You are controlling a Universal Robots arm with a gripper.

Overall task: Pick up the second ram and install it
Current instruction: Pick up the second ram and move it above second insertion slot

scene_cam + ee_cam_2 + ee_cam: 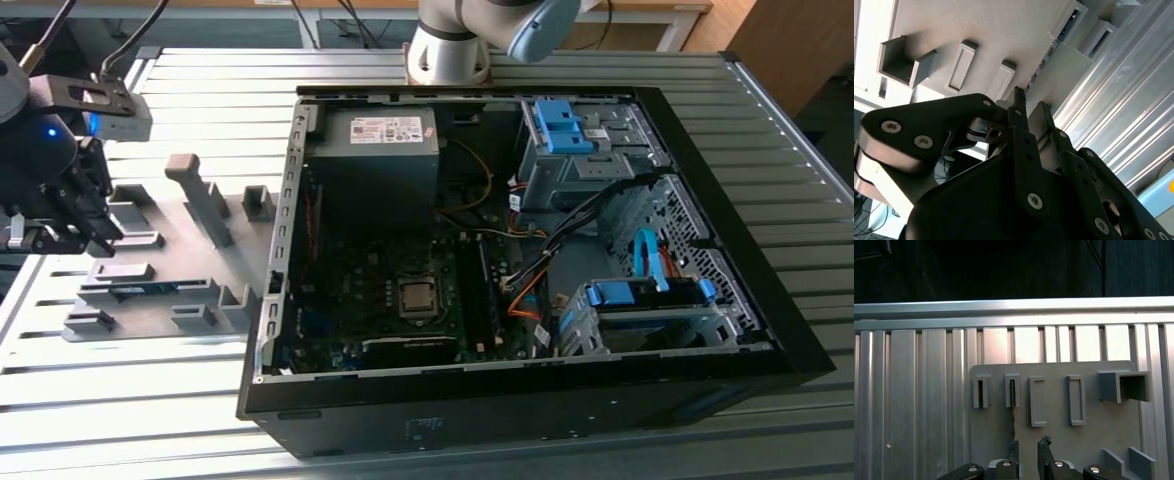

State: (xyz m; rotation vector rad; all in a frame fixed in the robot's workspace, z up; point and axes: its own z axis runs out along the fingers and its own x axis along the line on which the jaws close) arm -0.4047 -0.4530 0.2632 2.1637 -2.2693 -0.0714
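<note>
The tool (1028, 449) hangs just above the grey fixture plate (1094, 425). Its 2 fingers (1043, 446) are parted to a narrow gap with nothing between them. The second ram (1013, 415) stands on its long edge on the plate. 1 end is tucked into a small slotted block (1012, 389) near an edge of the plate, and the rest runs back toward the tool. In the first wrist view the stick lines up with 1 finger rather than with the gap, so the tool looks a little to the side of it. The open computer case (534, 400) sits on the table (914, 405) just beside the plate.

I'd judge the stick light and stiff but delicate, a thin board that should not be bent or scraped. It wants pinching flat across its 2 faces, near the middle of its length along the upper edge. The grip should be firm enough not to slip, never hard enough to flex it.
</note>
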